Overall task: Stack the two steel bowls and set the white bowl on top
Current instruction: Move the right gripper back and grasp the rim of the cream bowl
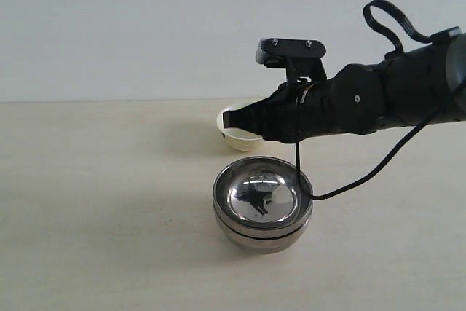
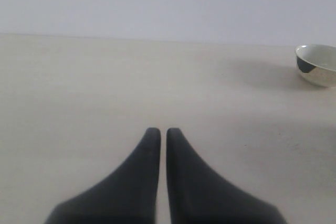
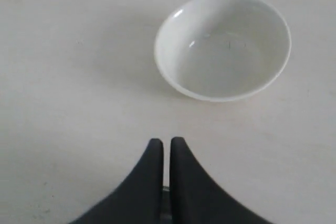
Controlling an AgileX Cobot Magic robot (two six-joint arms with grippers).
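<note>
The two steel bowls (image 1: 263,204) sit nested one inside the other near the middle of the table. Behind them stands the white bowl (image 1: 237,137), upright and empty, also seen as the white bowl (image 3: 223,45) and the white bowl (image 2: 318,64). My right gripper (image 1: 228,117) hovers over the white bowl's near rim, above and behind the steel stack, shut and empty; in the right wrist view my right gripper (image 3: 166,141) has its fingers together short of the bowl. My left gripper (image 2: 159,130) is shut with nothing in it, over bare table, and out of the exterior view.
A black cable (image 1: 342,187) hangs from the right arm (image 1: 378,96) and dips close to the steel stack's right rim. The pale tabletop (image 1: 102,202) stretches to the left, with a plain wall behind.
</note>
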